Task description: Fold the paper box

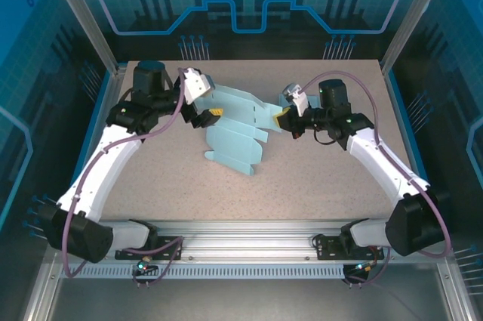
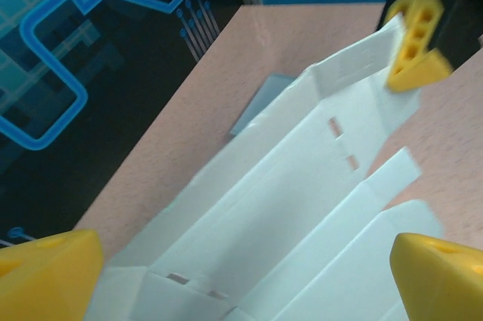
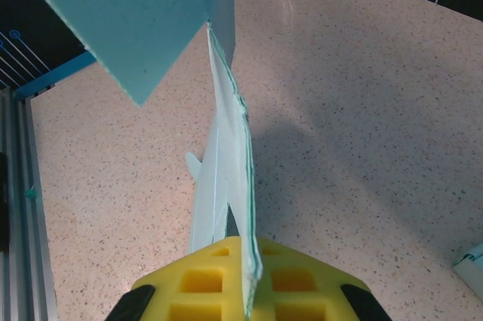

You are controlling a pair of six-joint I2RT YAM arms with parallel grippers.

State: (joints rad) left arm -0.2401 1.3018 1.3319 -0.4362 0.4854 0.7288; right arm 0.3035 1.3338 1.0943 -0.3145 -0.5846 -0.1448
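The paper box [image 1: 238, 128] is a light blue, partly folded sheet, raised off the table at mid-centre with its lower flaps hanging above the surface. My right gripper [image 1: 284, 118] is shut on its right edge. In the right wrist view the yellow pads [image 3: 204, 283] pinch the thin paper edge [image 3: 230, 162], and a flap [image 3: 136, 11] stands up beyond. My left gripper [image 1: 210, 115] is at the box's left end, open. In the left wrist view its wide-apart yellow fingertips [image 2: 45, 276] flank the box panels [image 2: 287, 185]. The right gripper's fingers [image 2: 419, 41] clamp the right edge.
The speckled tabletop [image 1: 317, 170] stretches around the box. Blue enclosure walls and aluminium posts [image 1: 102, 34] stand at the sides and back. A metal rail [image 1: 241, 234] runs along the near edge between the arm bases.
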